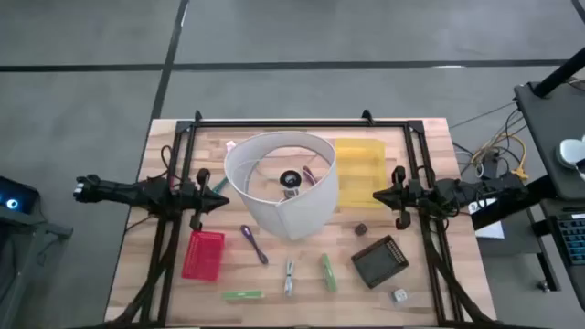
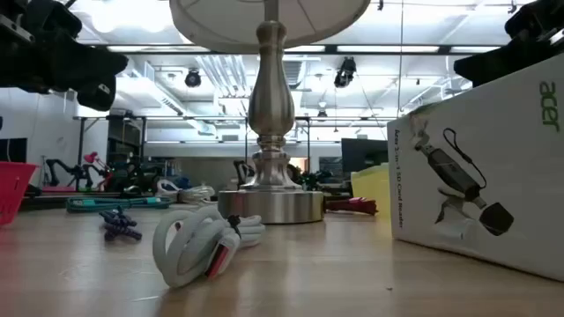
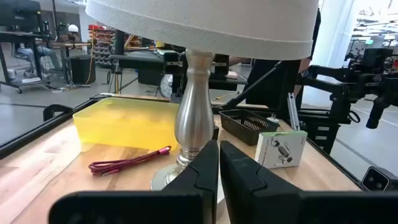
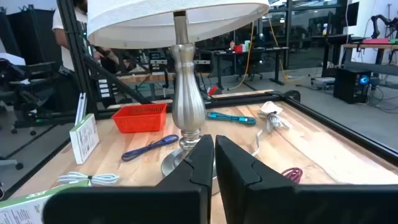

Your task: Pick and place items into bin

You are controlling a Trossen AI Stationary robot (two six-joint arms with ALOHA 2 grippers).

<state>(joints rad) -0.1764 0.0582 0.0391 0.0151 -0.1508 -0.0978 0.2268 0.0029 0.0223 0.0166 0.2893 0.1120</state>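
The yellow translucent bin (image 1: 361, 163) rests flat on the table's far right part, beside the white lampshade (image 1: 283, 183); it also shows in the left wrist view (image 3: 124, 121). Loose items lie on the near half: a bundled purple cable, two white-and-green boxes on edge, a bundled white cable, a dark cube (image 1: 360, 228) and a grey cube (image 1: 399, 295). My left gripper (image 1: 215, 194) (image 3: 219, 165) hovers shut left of the lamp. My right gripper (image 1: 379, 195) (image 4: 213, 155) hovers shut right of it, near the bin's near edge.
A silver lamp stands mid-table (image 2: 270, 132) under its shade. A red basket (image 1: 203, 254) sits near left and a black tray (image 1: 379, 260) near right. A coiled white cable (image 2: 198, 246) and a magenta cord (image 3: 127, 162) also lie about. Black frame rails border the table.
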